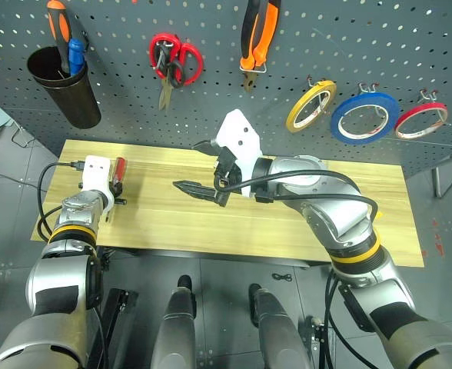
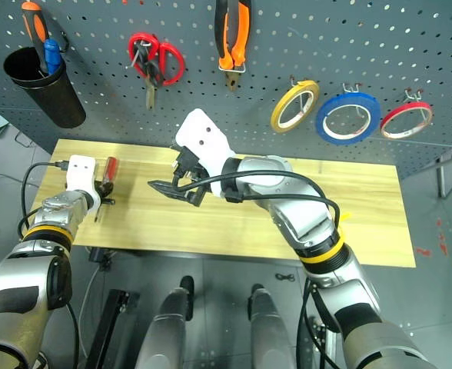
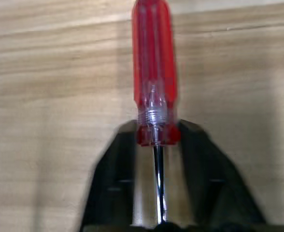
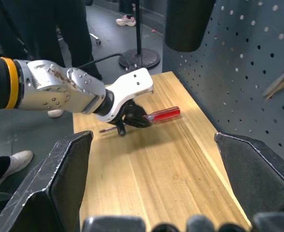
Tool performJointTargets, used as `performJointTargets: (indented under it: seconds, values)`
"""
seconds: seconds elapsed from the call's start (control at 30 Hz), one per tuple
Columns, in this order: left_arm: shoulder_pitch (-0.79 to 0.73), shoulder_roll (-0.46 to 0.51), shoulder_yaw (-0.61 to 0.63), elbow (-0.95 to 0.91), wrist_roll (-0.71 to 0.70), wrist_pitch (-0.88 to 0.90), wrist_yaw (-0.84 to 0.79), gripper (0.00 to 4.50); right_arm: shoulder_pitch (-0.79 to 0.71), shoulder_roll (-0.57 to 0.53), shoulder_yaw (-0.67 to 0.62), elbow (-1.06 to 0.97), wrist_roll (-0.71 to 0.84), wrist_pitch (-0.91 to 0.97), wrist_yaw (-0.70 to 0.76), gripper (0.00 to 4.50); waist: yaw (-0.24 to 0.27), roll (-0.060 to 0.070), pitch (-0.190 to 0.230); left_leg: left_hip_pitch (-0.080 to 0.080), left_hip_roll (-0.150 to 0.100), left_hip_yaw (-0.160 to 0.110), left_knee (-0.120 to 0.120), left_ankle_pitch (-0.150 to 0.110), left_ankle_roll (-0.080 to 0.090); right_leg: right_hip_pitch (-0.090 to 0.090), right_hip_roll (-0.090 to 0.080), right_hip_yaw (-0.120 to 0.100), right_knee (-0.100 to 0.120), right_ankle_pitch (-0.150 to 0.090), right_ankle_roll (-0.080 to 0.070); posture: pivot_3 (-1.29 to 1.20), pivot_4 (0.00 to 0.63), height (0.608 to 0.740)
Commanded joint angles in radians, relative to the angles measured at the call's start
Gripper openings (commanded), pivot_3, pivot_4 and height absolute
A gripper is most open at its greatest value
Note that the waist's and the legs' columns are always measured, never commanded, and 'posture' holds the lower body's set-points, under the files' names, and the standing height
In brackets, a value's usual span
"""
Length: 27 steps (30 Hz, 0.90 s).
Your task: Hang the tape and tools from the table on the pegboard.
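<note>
The slim screwdriver (image 3: 151, 72) with a clear red handle lies on the pale wooden table (image 1: 287, 223) near its left end. My left gripper (image 3: 157, 137) is shut on it where the handle meets the metal shaft, low against the wood. In the right wrist view the same left gripper (image 4: 132, 116) pinches the screwdriver (image 4: 163, 114). My right gripper (image 1: 191, 165) hovers open above the middle of the table, holding nothing. On the pegboard (image 1: 410, 46) hang the blue tape (image 1: 364, 117) and the orange-and-black pliers (image 1: 258, 34).
A yellow tape ring (image 1: 310, 105), a red tape ring (image 1: 420, 120) and red scissors (image 1: 174, 61) also hang on the board. A black cup (image 1: 64, 84) at the left holds an orange and a blue screwdriver. People's legs (image 4: 60, 29) stand beyond the table's left end.
</note>
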Motion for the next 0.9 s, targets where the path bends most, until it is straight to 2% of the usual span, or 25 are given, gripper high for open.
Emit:
performJointTargets:
  seconds: [0.03,0.2,0.33,0.4,0.47,0.5,0.67,0.77,0.9]
  values:
    - [-0.011,0.016,0.009,0.019,-0.001,-0.011,0.01,0.56,-0.004,-0.004,-0.031,-0.04,0.002,0.006,0.009,4.5,0.0,0.0,0.0,0.0,0.0,0.0,0.0,0.0,0.0,0.0,0.0,0.0,0.0,0.0,0.0,0.05,0.389,0.74]
    - [-0.025,0.012,0.015,0.006,-0.013,-0.009,-0.007,0.56,0.002,-0.017,-0.038,-0.046,0.0,0.009,0.016,4.5,0.0,0.0,0.0,0.0,0.0,0.0,0.0,0.0,0.0,0.0,0.0,0.0,0.0,0.0,0.0,0.05,0.389,0.74]
    - [0.009,0.025,-0.011,-0.112,-0.009,0.016,-0.08,0.56,0.039,-0.055,-0.085,-0.089,0.027,0.01,0.036,4.5,0.0,0.0,0.0,-0.001,0.0,0.0,0.0,0.0,0.0,0.0,0.0,0.0,0.0,0.0,0.0,0.05,0.387,0.74]
    - [0.103,0.031,-0.008,-0.316,-0.033,0.1,-0.121,0.56,0.084,-0.092,-0.124,-0.126,0.054,0.003,0.064,4.5,0.001,0.0,0.0,-0.001,0.0,0.0,0.0,0.0,0.0,0.0,0.0,0.0,-0.001,0.0,0.0,0.06,0.388,0.74]
    - [0.238,0.039,-0.003,-0.599,-0.048,0.197,-0.134,0.56,0.123,-0.121,-0.155,-0.157,0.077,-0.004,0.087,4.5,-0.002,0.0,0.0,-0.001,0.0,0.0,-0.001,0.0,0.0,0.0,-0.001,0.0,-0.002,0.0,0.0,0.07,0.388,0.74]
    - [0.328,0.037,0.015,-0.8,-0.071,0.278,-0.13,0.56,0.139,-0.13,-0.174,-0.172,0.096,-0.002,0.094,4.5,-0.002,0.0,0.0,-0.001,0.0,0.0,-0.002,0.0,0.0,0.0,-0.001,0.0,-0.001,0.0,-0.001,0.09,0.387,0.74]
    - [0.611,-0.023,0.1,-1.528,-0.169,0.562,-0.055,0.56,0.148,-0.1,-0.262,-0.194,0.188,-0.008,0.092,4.5,-0.001,0.0,0.0,0.001,0.002,0.0,-0.003,0.001,-0.001,-0.001,0.0,0.0,0.002,0.0,-0.002,0.11,0.383,0.74]
    - [0.639,-0.066,0.125,-1.765,-0.167,0.598,0.019,0.56,0.111,-0.052,-0.304,-0.178,0.238,-0.01,0.072,4.5,0.005,0.0,0.0,0.001,0.003,0.001,-0.002,0.002,-0.001,0.0,0.001,-0.001,0.002,0.0,-0.001,0.13,0.379,0.74]
    - [0.582,-0.069,0.129,-1.862,-0.097,0.532,0.108,0.56,0.061,-0.011,-0.326,-0.145,0.261,-0.027,0.054,4.5,0.013,0.0,0.0,0.001,0.003,0.002,-0.001,0.005,-0.001,0.001,0.001,0.0,0.0,-0.002,0.005,0.15,0.372,0.74]
